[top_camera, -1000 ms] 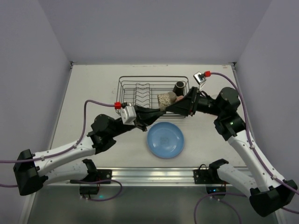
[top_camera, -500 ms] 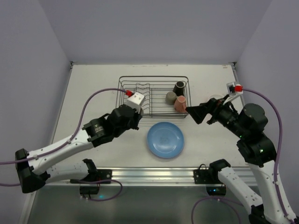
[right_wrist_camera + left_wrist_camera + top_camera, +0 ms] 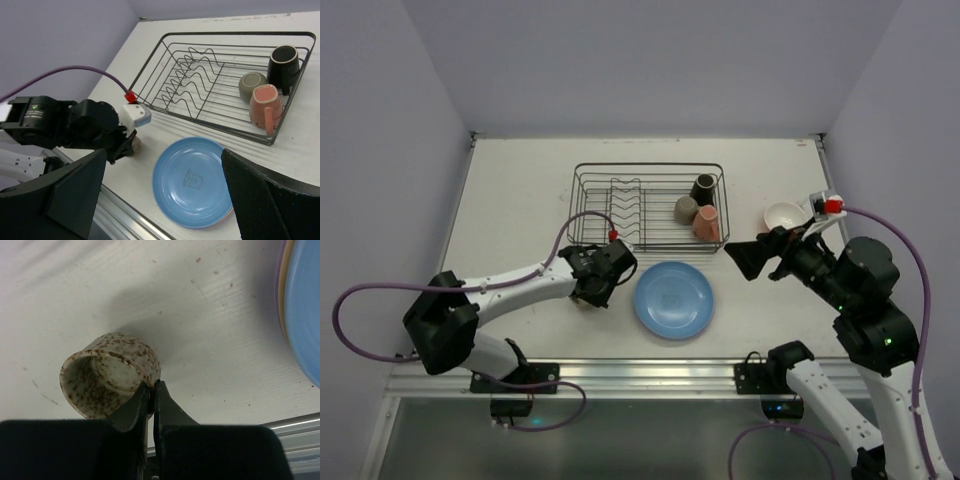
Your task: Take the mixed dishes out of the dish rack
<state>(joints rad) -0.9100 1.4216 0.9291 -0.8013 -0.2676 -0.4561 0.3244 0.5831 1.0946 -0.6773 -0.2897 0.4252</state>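
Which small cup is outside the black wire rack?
The speckled beige cup, pinched by the left tool; the dark brown, olive-grey and pink cups sit in the black wire rack.

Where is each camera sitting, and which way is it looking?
Top camera: high behind the arms, looking down at the white table, black wire dish rack and round blue plate; both arms show.
Left wrist camera: on the left arm, looking down at a speckled beige cup pinched by the left gripper.
Right wrist camera: on the right arm, facing the rack; the right gripper, wide open, fills both bottom corners.
Shared: all three see the blue plate.
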